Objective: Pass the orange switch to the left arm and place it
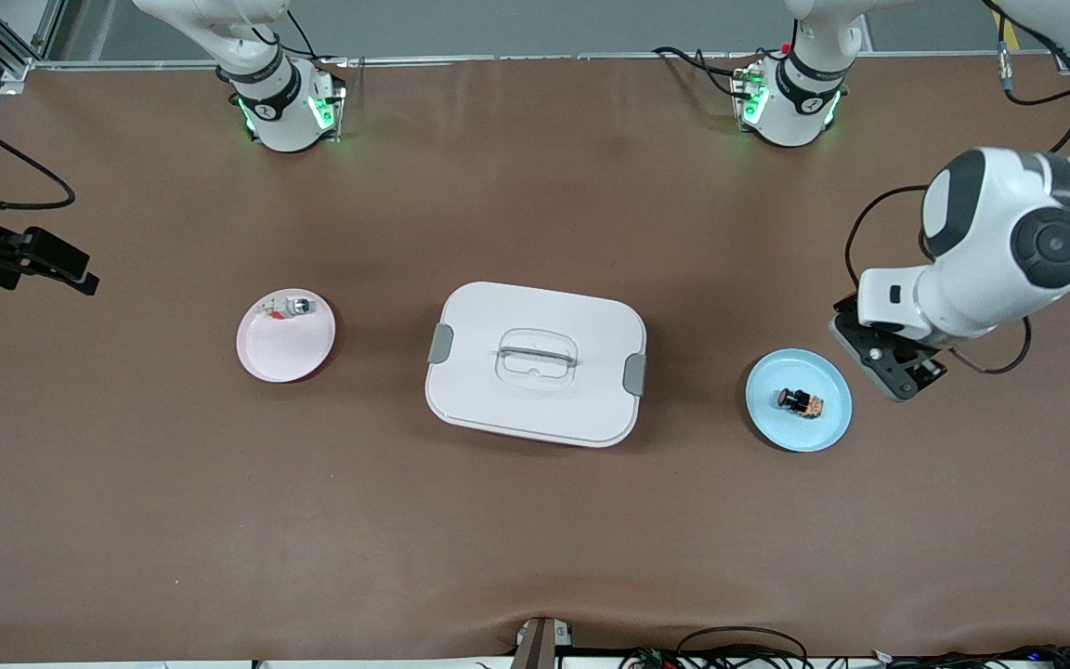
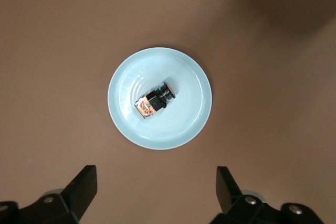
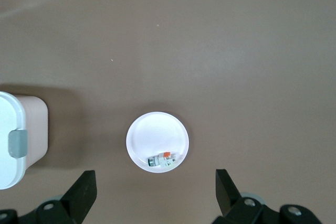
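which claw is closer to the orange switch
Left. The left claw hangs open beside the blue plate holding the orange switch; the right claw waits open past the pink plate.

We find the box (image 1: 536, 363) at frame centre, lid shut, the one tall obstacle, standing between the pink plate (image 1: 285, 335) at centre-left and the blue plate (image 1: 798, 400) at centre-right. Bare table (image 1: 535, 539) fills the whole lower frame, and a wide band lies open above the box, up to the arm bases. The left gripper (image 1: 888, 358) hangs open by the blue plate's upper-right rim.
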Controlling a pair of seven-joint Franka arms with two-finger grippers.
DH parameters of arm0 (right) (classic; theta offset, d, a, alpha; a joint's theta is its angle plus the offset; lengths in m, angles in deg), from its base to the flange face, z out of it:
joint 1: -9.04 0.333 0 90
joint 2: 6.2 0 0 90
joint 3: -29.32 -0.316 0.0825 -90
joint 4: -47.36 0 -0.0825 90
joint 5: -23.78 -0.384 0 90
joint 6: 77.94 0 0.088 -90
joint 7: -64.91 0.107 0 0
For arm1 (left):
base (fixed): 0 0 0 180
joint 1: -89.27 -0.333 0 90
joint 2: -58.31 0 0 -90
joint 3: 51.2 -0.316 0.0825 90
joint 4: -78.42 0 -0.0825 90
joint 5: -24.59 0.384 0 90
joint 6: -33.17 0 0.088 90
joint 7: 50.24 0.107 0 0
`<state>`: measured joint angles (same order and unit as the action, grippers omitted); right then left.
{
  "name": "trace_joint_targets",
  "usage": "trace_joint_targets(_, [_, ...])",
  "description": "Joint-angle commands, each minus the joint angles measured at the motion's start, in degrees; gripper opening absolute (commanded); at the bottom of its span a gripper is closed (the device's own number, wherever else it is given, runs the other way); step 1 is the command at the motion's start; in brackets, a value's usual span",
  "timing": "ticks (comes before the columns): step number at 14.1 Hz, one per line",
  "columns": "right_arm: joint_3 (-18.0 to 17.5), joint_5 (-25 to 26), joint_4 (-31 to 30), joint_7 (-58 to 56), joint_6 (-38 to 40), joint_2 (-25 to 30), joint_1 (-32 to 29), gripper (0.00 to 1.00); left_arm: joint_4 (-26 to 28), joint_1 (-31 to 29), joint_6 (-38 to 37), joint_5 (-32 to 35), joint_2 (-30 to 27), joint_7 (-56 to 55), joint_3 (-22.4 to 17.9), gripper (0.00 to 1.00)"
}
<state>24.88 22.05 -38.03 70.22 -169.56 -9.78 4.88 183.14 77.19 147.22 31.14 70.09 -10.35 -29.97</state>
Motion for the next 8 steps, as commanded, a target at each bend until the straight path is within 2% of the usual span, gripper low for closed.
trace_joint_targets(1, [0.0, -0.2, -1.1, 0.3, -0.7, 1.5, 0.8, 1.00, -1.5, -0.5, -2.9, 0.0, -3.5, -9.4, 0.2, 1.00])
trace_joint_targets(5, [0.5, -0.6, -0.9, 0.8, -0.1, 1.6, -0.5, 1.00, -1.7, -0.4, -6.2, 0.0, -9.2, -29.3, 0.7, 1.00])
trace_joint_targets(8, [0.6, -0.6, -1.4, 0.8, 0.1, 1.6, -1.6, 1.00, -1.9, -0.4, -9.1, 0.0, -10.9, -42.0, 2.2, 1.00])
